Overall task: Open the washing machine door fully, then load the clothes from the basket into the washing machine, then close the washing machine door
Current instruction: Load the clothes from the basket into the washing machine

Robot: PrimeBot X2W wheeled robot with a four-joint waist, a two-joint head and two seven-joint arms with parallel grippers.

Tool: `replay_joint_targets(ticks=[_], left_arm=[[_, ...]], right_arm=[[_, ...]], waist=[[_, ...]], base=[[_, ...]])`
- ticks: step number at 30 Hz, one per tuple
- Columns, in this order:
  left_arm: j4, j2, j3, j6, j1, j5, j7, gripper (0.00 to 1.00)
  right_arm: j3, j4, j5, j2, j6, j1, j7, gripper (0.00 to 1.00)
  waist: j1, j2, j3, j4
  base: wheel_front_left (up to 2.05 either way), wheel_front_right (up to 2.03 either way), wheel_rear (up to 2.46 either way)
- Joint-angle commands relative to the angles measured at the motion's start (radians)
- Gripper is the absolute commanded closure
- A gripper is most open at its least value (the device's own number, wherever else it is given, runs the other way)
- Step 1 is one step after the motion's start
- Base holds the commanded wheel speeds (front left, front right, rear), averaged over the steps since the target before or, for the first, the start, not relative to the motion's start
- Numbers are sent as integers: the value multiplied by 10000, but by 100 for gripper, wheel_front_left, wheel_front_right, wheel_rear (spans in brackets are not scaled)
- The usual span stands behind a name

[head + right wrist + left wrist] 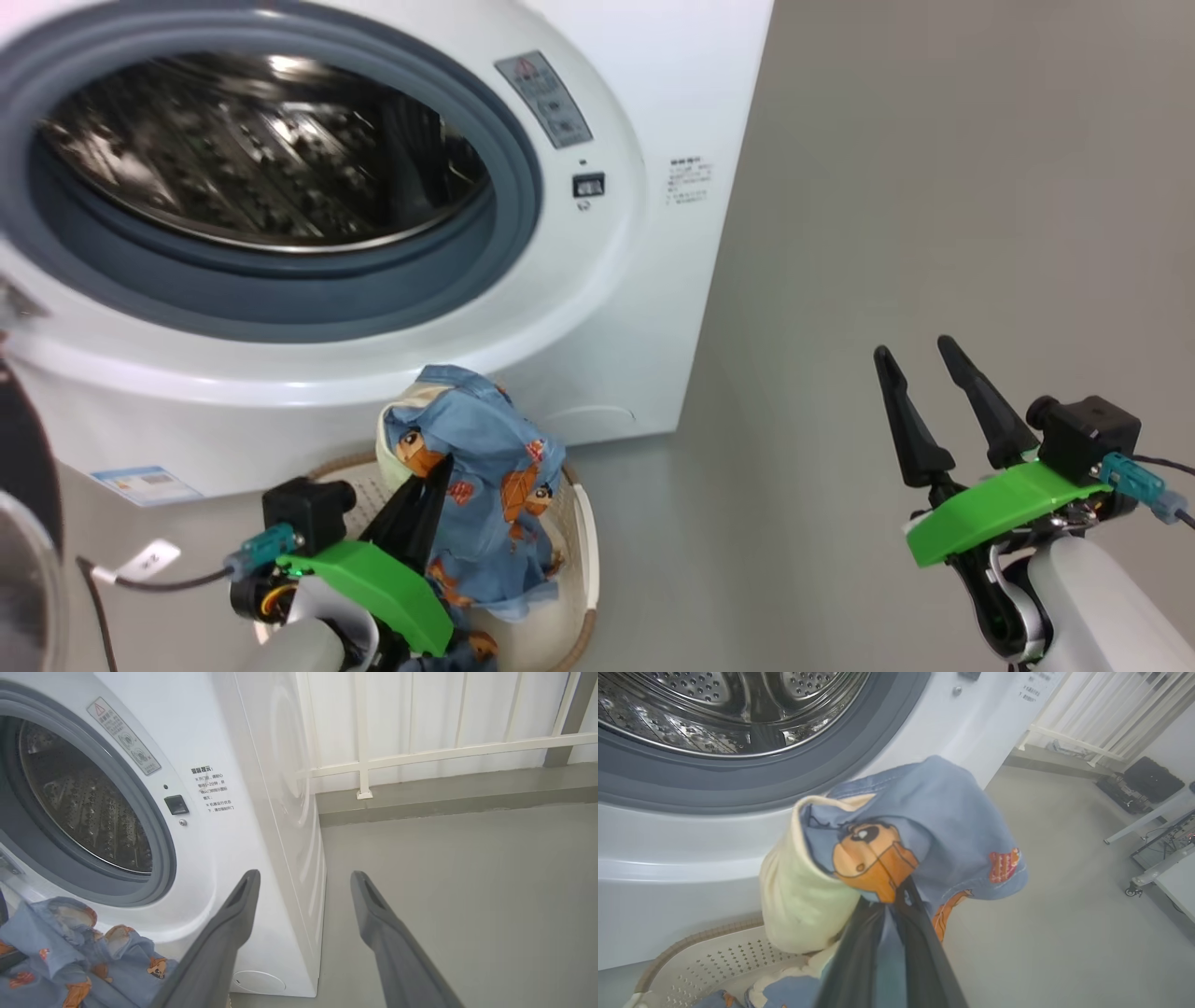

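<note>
Holding the clothes pinched just above the basket, left end effector sits close before the washing machine, below its drum mouth; right end effector spread wide, empty, over grey floor.

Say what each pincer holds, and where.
Left pincer pinches a light blue bear-print fabric garment at a bunched fold under an orange bear; right pincer holds nothing.

We see light-blue clothes with orange-brown bear print and cream lining, white washing machine with grey gasket, brown-rimmed cream perforated basket.
</note>
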Motion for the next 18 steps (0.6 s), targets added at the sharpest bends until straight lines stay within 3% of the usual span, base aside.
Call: replay_joint_targets(ticks=[1,18], left_arm=[[-463,242,511,103,25,171,-136,100],[-3466,631,2038,1341,1328,1029,-137,100]], right_arm=[[216,-177,66,-170,44,151,-92,0],[369,-178,378,-521,44,646,-92,0]], waist=[[2,0,-634,368],[2,0,-1350,476]], base=[[0,0,0],[0,0,0]])
